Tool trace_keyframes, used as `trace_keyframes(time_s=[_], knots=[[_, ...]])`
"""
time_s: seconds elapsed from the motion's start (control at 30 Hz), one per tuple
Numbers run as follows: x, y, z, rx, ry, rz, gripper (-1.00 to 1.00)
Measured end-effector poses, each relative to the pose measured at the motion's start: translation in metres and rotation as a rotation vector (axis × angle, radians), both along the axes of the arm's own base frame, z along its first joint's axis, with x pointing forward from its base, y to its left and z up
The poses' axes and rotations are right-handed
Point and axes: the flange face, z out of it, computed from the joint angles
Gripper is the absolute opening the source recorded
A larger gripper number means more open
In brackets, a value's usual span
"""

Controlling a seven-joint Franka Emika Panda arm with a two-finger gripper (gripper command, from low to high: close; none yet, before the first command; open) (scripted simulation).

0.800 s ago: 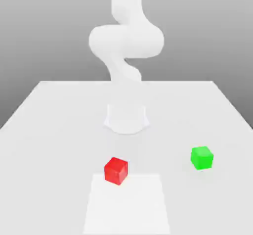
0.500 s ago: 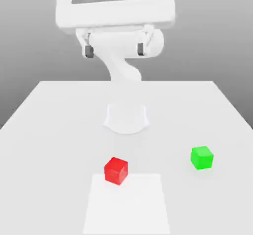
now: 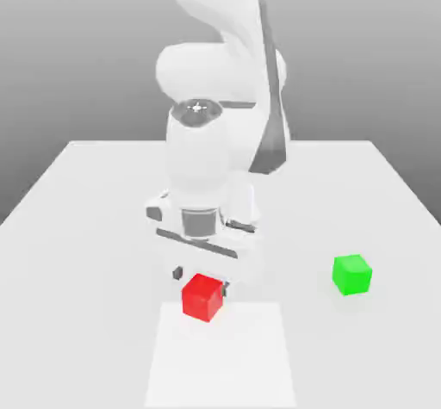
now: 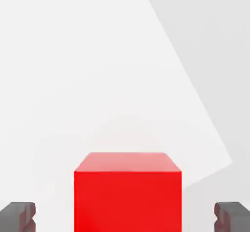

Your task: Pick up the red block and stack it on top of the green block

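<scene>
cube of glossy bright red, the red block [image 3: 202,298], sits at the white patch's [image 3: 220,360] far edge, partly over it. the gripper [image 3: 202,282] is spread wide around it, fingers apart, gripping nothing. one red block, and one green block [image 3: 352,275] near the table's [image 3: 69,330] right edge in the exterior view.

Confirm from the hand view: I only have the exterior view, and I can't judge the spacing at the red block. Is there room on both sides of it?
Observer: Yes. In the hand view the red block sits between the two fingertips, with a visible gap on each side.
Operator: Is it square to them or skewed?
Observer: Square: its near top edge runs parallel to the line between the fingertips.
Operator: And the white patch, aligned too?
Observer: No, the white patch has its edges slanting relative to the block's.
</scene>
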Motion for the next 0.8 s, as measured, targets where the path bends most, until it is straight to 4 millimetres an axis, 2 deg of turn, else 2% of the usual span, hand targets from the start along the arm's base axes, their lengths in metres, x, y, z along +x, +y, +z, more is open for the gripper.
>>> trace_keyframes(time_s=[0.03,0.27,0.53,0.63,0.8], knots=[[-0.001,0.000,-0.005,-0.001,0.000,0.000,-1.00],[-0.001,0.000,-0.005,-0.001,0.000,0.000,-1.00],[0.000,0.000,0.051,-0.001,0.000,0.000,-1.00],[0.003,0.030,0.063,-0.001,-0.002,0.117,-1.00],[0.000,0.107,0.076,0.002,-0.006,0.410,-1.00]])
